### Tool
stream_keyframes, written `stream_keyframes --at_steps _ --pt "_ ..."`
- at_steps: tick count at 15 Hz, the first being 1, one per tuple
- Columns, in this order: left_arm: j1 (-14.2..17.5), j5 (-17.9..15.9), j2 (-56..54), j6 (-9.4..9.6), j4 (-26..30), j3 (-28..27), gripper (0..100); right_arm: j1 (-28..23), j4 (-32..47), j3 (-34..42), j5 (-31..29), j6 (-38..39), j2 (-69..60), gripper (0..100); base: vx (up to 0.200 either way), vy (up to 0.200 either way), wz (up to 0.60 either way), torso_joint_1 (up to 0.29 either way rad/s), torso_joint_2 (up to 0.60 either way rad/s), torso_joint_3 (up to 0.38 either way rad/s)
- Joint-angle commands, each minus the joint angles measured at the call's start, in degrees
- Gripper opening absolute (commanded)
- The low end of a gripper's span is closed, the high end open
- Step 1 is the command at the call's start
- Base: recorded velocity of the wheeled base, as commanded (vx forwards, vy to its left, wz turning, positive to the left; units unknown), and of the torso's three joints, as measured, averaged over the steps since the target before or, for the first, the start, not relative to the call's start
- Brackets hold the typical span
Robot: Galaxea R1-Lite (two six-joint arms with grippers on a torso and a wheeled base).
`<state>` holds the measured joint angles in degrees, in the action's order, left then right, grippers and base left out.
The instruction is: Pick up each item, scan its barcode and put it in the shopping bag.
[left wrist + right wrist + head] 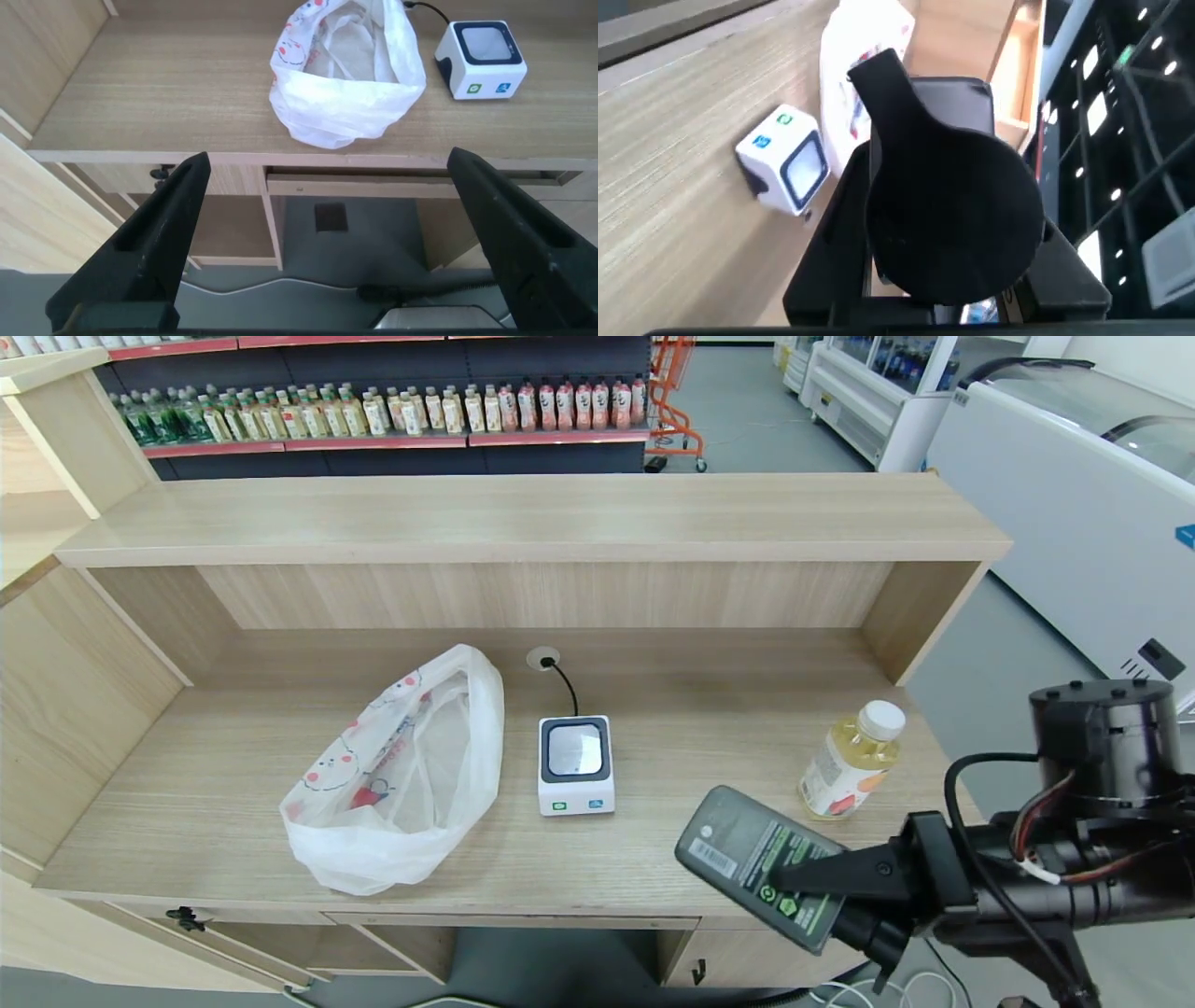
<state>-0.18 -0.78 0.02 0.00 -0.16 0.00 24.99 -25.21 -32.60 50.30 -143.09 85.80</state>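
Note:
My right gripper (822, 887) is shut on a dark flat pouch (747, 859), held over the counter's front edge at the right, its label with a barcode facing up. In the right wrist view the pouch (957, 103) lies between the black fingers (887, 84). The white scanner (576, 763) sits mid-counter, to the left of the pouch. A white plastic shopping bag (401, 775) lies open left of the scanner. A small bottle of yellow drink (851, 761) stands at the right. My left gripper (327, 243) hangs open higher than the counter's front edge, nothing between its fingers.
The wooden counter (653, 840) has a raised back shelf (532, 518) and side walls. The scanner's black cable (563, 683) runs to a hole at the back. Drawers (355, 182) sit under the counter front. Store shelves and freezers stand behind.

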Motion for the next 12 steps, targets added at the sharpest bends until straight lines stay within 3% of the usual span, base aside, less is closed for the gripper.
stream_keyframes --at_steps 1,3,7,12 --pt "0.01 -0.01 -0.02 -0.09 -0.02 0.0 100 5.42 -2.74 0.34 0.06 -3.42 4.2 0 0.0 0.0 0.0 0.0 0.0 0.0" --pt "0.01 -0.01 -0.02 -0.09 -0.02 0.0 100 9.99 -10.65 2.71 0.15 -4.74 5.78 0 0.0 0.0 0.0 0.0 0.0 0.0" --pt "0.01 -0.01 -0.02 0.0 -0.02 0.0 100 14.47 -21.2 4.3 1.56 -5.0 12.2 0 0.0 0.0 0.0 0.0 0.0 0.0" --pt "0.01 -0.01 -0.02 0.0 -0.02 0.0 100 15.88 -24.54 3.07 5.42 -5.18 17.56 0 0.0 0.0 0.0 0.0 0.0 0.0"
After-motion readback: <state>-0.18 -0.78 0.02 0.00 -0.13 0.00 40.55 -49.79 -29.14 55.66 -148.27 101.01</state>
